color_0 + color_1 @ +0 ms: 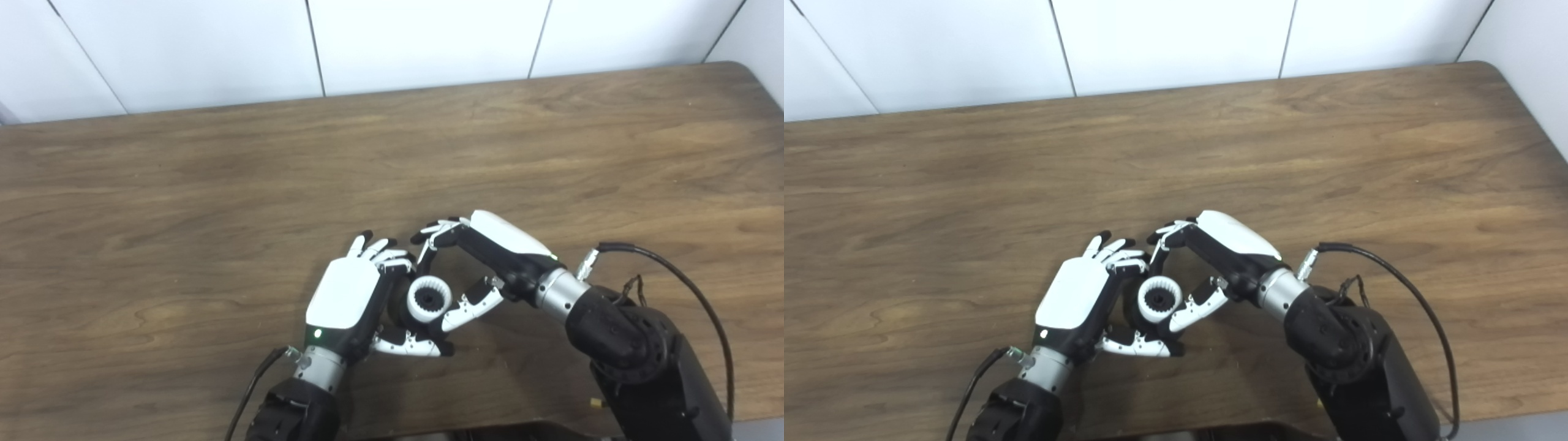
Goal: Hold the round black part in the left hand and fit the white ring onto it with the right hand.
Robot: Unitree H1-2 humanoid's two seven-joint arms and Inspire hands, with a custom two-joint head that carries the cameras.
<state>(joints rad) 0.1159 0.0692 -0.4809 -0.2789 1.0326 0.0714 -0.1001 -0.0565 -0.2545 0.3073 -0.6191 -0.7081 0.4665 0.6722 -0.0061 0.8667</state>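
The left hand [346,294] is closed round the round black plastic part [399,309], fingers curled over its top, thumb under it, low over the brown wood-grain tabletop [184,202] near the front edge. The toothed white plastic ring [429,298] sits on the black part's face, facing the camera, w/ a dark toothed centre showing thru it. The right hand [490,257] arches over the ring from the right; its thumb touches the ring's lower right rim, its fingers [432,236] curl above, near the left fingertips. Can't tell if it grips the ring. Black cables [674,269] trail off both wrists. White panelled wall [429,37] behind
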